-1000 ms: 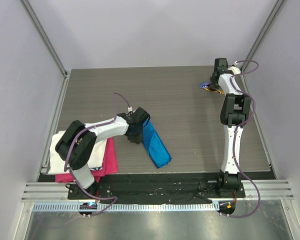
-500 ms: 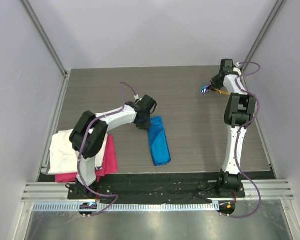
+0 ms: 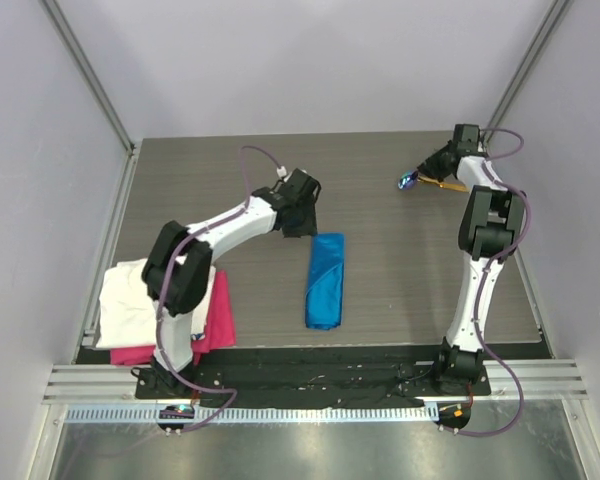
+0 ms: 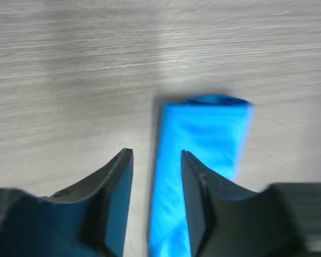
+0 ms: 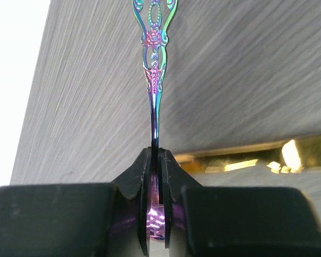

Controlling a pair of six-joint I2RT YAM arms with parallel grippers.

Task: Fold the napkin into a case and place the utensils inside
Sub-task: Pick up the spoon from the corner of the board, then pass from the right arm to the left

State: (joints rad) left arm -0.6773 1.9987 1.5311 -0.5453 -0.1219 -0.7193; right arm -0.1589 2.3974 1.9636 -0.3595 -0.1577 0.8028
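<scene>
At mid-table the blue napkin (image 3: 325, 280) lies flat, folded into a long narrow case, its far end looking open. The left gripper (image 4: 155, 155) hovers at that far end, jaws apart, holding nothing. Far right, the right gripper (image 5: 155, 152) is clamped on the purple utensil (image 5: 154, 69), seemingly off the table (image 3: 230, 160); the gold utensil (image 5: 241, 163) lies just beneath it. Folding looks done, both utensils not yet inside

left arm (image 3: 230, 222): white links, black joints; right arm (image 3: 468, 295): same; cables (image 3: 244, 160): purple, looping; fingers (image 4: 115, 198): black, tapered; bases (image 3: 463, 362): black
</scene>
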